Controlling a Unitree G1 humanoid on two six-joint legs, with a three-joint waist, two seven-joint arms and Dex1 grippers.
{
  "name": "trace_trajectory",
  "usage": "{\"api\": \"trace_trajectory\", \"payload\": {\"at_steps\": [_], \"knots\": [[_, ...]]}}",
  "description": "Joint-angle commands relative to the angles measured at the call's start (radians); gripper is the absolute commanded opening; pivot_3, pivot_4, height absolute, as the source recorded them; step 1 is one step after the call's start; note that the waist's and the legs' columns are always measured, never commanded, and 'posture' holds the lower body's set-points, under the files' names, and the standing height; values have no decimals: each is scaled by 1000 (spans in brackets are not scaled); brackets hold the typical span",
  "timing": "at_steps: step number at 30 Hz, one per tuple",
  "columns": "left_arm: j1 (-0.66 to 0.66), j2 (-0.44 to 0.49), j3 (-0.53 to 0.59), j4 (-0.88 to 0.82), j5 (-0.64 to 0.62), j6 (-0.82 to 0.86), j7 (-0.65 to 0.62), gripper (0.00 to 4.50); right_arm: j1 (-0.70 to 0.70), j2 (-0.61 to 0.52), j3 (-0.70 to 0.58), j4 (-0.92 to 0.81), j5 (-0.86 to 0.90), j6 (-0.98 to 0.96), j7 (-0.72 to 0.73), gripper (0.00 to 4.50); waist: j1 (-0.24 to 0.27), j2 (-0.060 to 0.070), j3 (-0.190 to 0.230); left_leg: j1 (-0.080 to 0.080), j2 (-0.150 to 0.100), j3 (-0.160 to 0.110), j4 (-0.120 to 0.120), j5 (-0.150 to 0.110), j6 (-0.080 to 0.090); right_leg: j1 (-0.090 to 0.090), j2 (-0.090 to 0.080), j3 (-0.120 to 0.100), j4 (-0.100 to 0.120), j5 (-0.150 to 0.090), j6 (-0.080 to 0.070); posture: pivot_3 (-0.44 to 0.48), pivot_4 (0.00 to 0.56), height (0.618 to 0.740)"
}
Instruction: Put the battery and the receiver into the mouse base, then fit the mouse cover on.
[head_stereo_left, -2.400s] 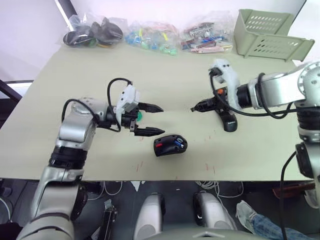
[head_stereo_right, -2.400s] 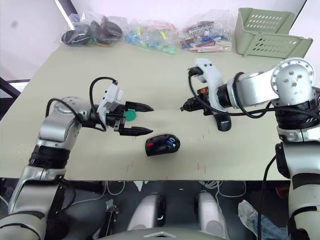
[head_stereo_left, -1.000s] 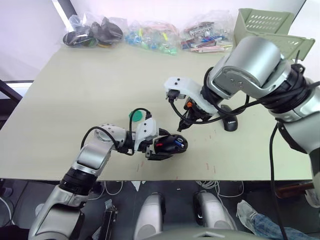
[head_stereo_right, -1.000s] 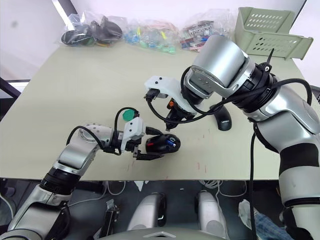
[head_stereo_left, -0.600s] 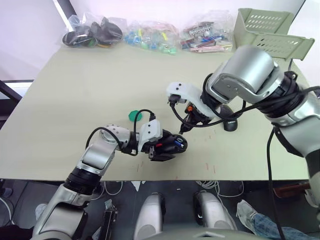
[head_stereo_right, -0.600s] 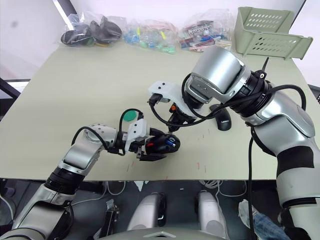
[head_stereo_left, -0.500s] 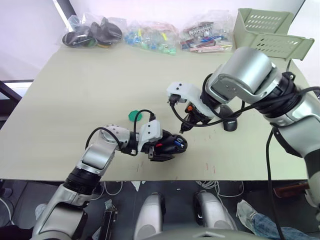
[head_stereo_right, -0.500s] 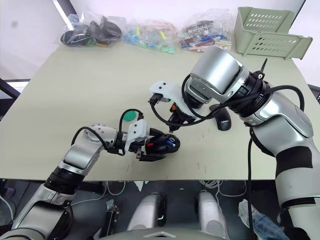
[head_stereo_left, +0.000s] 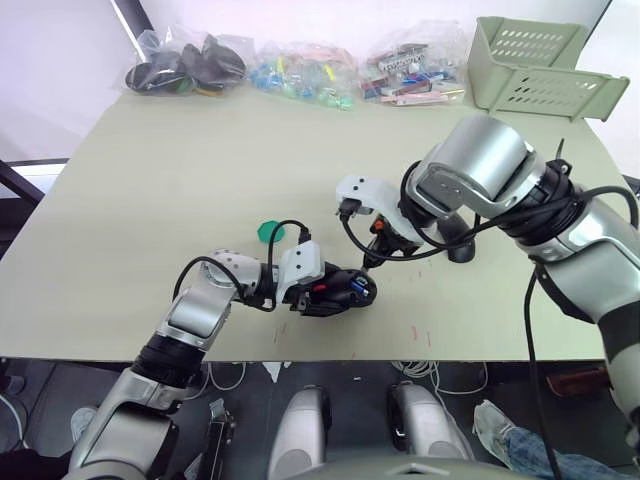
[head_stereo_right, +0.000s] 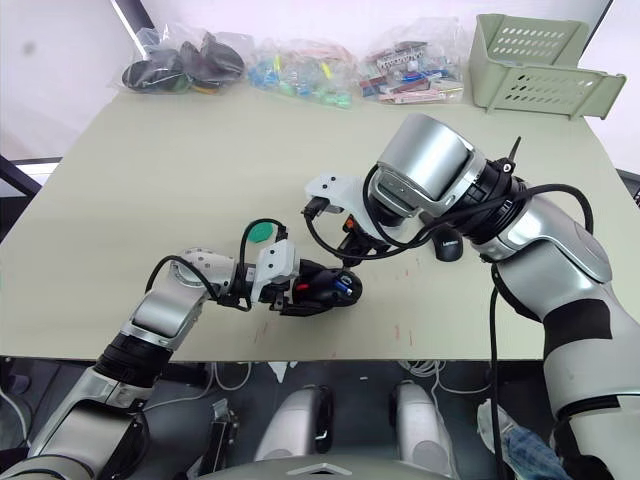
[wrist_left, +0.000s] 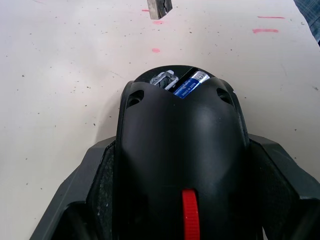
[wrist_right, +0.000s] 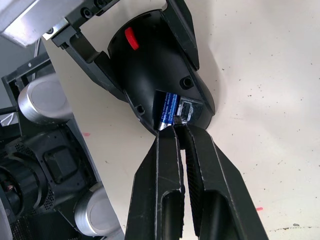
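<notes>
The black mouse base (head_stereo_left: 343, 290) lies near the table's front edge with its red parts facing my left gripper (head_stereo_left: 318, 298). That gripper is shut on its two sides. The blue battery (wrist_left: 188, 86) lies in the base's open rear compartment. My right gripper (wrist_right: 178, 125) is shut, its tips just over that rear end beside the battery. A small silvery piece at those tips, the receiver (wrist_left: 159, 7), hangs a little clear of the base. The glossy mouse cover (head_stereo_right: 447, 247) lies on the table behind my right forearm, partly hidden.
A green scalloped disc (head_stereo_left: 270, 232) lies left of the base behind my left arm. Bags of small parts (head_stereo_left: 300, 72) line the table's far edge. A pale green basket (head_stereo_left: 545, 70) stands at the far right. Red marks dot the table (head_stereo_left: 420, 335) near its front edge.
My left gripper has left the green disc and shut on the mouse base. My right gripper came from the mouse cover to the base's rear end and has dropped slightly closer in the last half second.
</notes>
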Motion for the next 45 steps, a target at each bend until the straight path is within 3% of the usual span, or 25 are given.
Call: {"api": "trace_trajectory", "payload": {"at_steps": [1,23,45], "knots": [[-7,-3,6,-18,-4,-6,4,2987,2,9,-46,-13,-3,7,-7,0,0,0,0,0,0,0,0,0,0,0,0,0,0,0,0,0,150,740],[-7,-9,3,-31,-6,14,10,2987,131,63,-95,16,34,9,-197,0,0,0,0,0,0,0,0,0,0,0,0,0,0,0,0,0,150,740],[-6,-12,1,-31,-1,12,19,2987,170,67,-66,12,22,9,-263,0,0,0,0,1,0,0,0,0,0,1,0,0,0,0,0,0,150,740]]}}
